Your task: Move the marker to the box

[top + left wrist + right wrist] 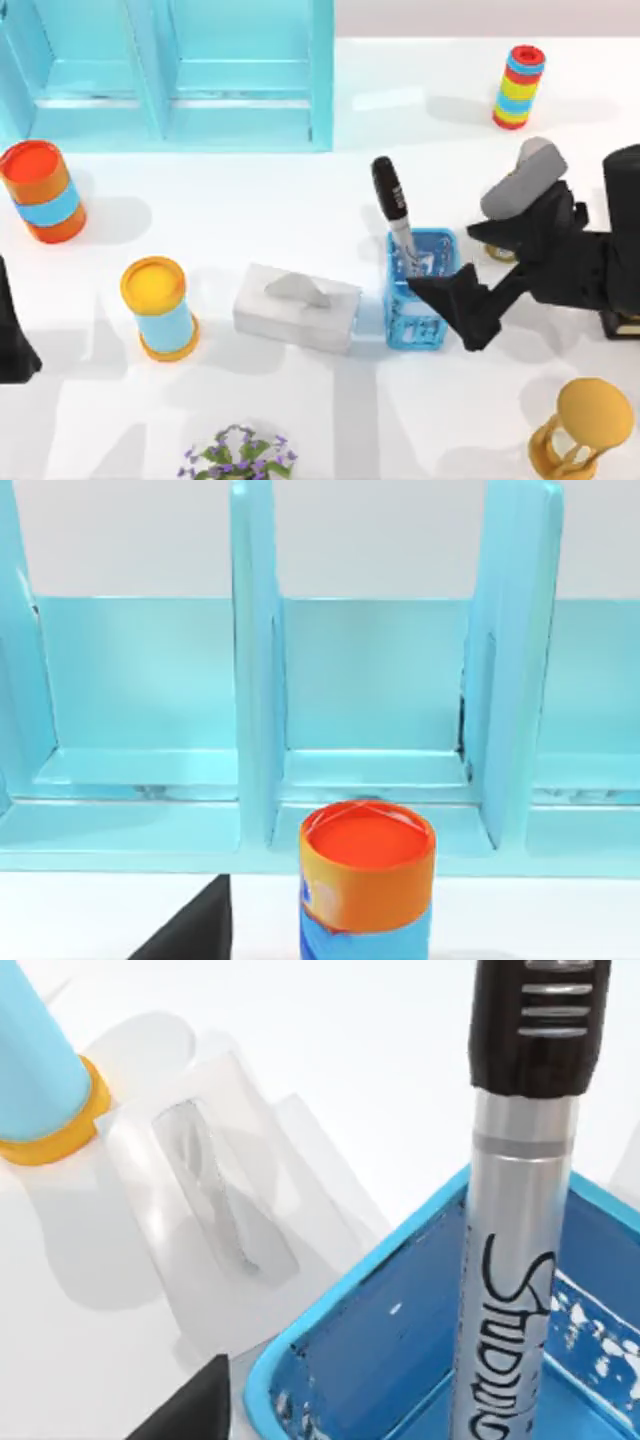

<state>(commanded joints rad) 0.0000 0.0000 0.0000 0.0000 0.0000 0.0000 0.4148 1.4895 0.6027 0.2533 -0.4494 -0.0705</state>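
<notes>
Because its barrel end sits inside the small blue openwork plastic box (420,300), the black-capped, grey-barrelled marker (393,212) stands propped upright. The right gripper (447,298) hovers beside it, fingers spread, holding nothing.

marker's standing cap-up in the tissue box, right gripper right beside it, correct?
Not quite. The marker stands cap-up in the blue basket, not the tissue box, which sits just left of the basket. The top view shows this, and the right wrist view shows the barrel inside the blue walls. The right gripper is indeed right beside it.
</notes>
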